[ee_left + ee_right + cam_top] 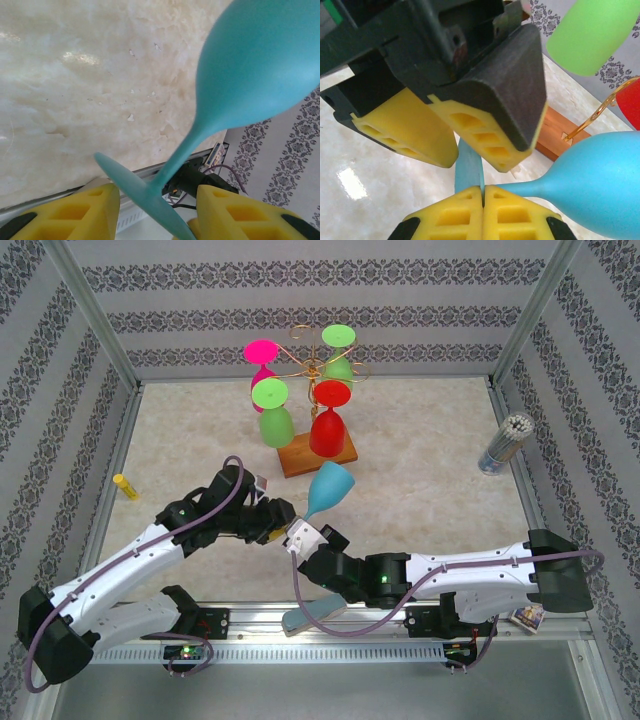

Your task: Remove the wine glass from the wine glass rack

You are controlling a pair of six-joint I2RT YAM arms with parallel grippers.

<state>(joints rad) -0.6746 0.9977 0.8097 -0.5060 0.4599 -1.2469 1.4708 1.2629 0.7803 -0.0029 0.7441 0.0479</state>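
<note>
**A:** Top external is showing the wine glass (330, 486) hanging tilted in the air. It is off the wine glass rack (318, 365), just in front of the wooden base (318, 453), between both claws.

**B:** Who is holding it?

**A:** The right gripper (483, 192) is pinching the edge of the foot, its fingers (455, 215) pressed together on it. The left gripper (157, 194) is standing apart, with its fingers (90, 210) straddling the foot and not clamping.

**B:** What is worrying you?

**A:** If the right one is letting go before the left is gripping, the glass is dropping onto the table (430, 430). The foot is looking slim and smooth, so the bowl may be twisting in that pinch. A swing backwards is risking the red glass (327, 430).

**B:** And the room?

**A:** The top is pale, marbled and glossy, and it is catching glare. Grey patterned wallpaper (300, 320) is running round it, with metal posts (92, 312) at the corners.
</note>
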